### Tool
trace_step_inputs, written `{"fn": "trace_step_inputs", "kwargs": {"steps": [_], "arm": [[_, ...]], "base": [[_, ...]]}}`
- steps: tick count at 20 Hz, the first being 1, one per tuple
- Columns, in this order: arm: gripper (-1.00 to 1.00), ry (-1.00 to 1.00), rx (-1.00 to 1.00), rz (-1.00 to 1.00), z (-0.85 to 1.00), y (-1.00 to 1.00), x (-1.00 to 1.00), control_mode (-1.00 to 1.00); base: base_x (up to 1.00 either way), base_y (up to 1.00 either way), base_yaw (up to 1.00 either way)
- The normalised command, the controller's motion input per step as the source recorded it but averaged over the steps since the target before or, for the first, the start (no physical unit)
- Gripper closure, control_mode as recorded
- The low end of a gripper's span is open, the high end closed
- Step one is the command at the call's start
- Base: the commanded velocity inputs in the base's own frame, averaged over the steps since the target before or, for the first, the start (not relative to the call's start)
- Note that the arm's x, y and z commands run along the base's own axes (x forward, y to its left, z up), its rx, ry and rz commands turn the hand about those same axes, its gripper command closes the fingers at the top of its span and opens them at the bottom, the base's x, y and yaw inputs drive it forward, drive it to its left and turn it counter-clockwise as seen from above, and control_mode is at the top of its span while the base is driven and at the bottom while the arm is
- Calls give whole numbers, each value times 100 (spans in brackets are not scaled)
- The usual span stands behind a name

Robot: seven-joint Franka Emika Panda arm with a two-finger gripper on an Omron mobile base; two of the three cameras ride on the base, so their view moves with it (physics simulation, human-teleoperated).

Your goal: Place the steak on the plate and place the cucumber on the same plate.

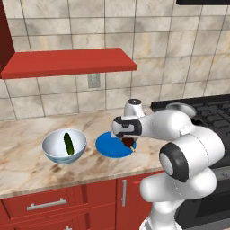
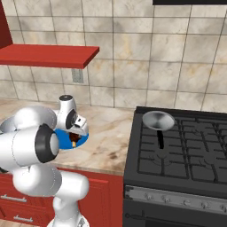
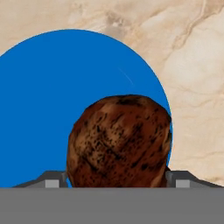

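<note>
The reddish-brown steak (image 3: 118,140) sits between my gripper's (image 3: 117,183) two fingertips, which press against its sides. It hangs just over the right edge of the flat blue plate (image 3: 52,96). From the left base view, the gripper (image 1: 129,139) points down with the steak (image 1: 130,143) under it, above the plate (image 1: 110,146) on the counter. In the right base view the steak (image 2: 73,141) shows below the hand, over the plate (image 2: 64,139). The dark green cucumber (image 1: 68,143) lies inside a pale bowl (image 1: 49,150) left of the plate.
A black stove (image 2: 186,146) stands to the right, with a small grey pan (image 2: 158,120) on its back-left burner. A red shelf (image 1: 67,63) juts from the tiled wall above the counter. Marble counter (image 1: 27,134) stretches left of the bowl.
</note>
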Motion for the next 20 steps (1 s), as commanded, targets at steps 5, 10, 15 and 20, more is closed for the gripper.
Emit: {"fn": "trace_step_inputs", "kwargs": {"steps": [5, 10, 15, 20], "arm": [[100, 3, 0, 0, 0, 4, 29, -100], [100, 3, 0, 0, 0, 2, 33, -100], [100, 0, 0, -1, 0, 4, 23, -100], [-100, 0, 0, 0, 0, 2, 1, -100]], "base": [[0, 0, 0], [0, 0, 0], [0, 0, 0], [0, 0, 0]]}}
